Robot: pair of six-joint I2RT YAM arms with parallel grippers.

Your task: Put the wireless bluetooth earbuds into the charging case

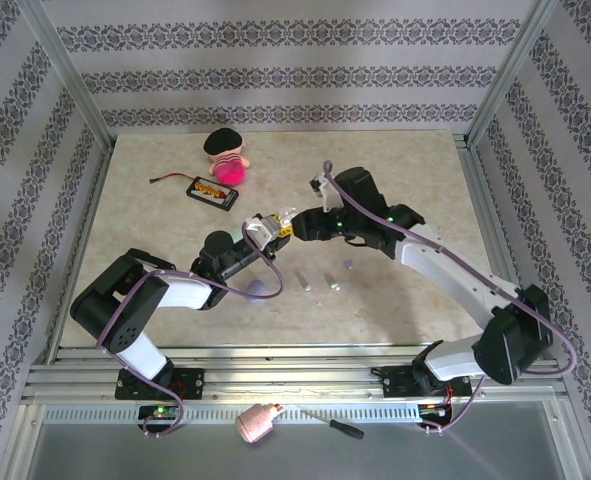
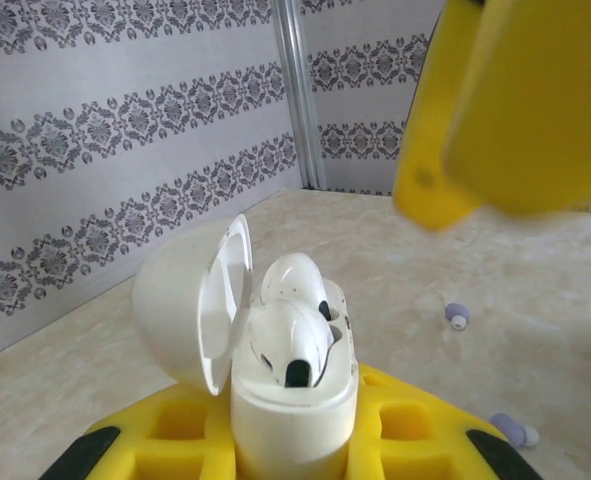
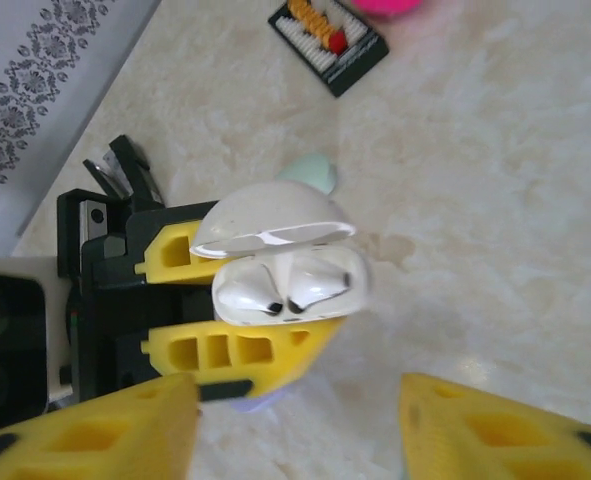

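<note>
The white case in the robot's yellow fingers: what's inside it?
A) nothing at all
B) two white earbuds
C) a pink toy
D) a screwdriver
B: the white case, clamped in the left gripper with its lid open, has two white earbuds sitting in it.

the beige marbled table [image 1: 155,250] is carrying a small doll [image 1: 225,158] near its far edge, left of the middle. a black battery pack [image 1: 213,191] is lying just in front of the doll, its red wire [image 1: 170,178] trailing toward the left edge. a small pale bud [image 1: 305,282] and a second pale bud [image 1: 333,285] are lying side by side toward the near edge, with a tiny greyish piece [image 1: 347,265] sitting just beyond them.
</note>
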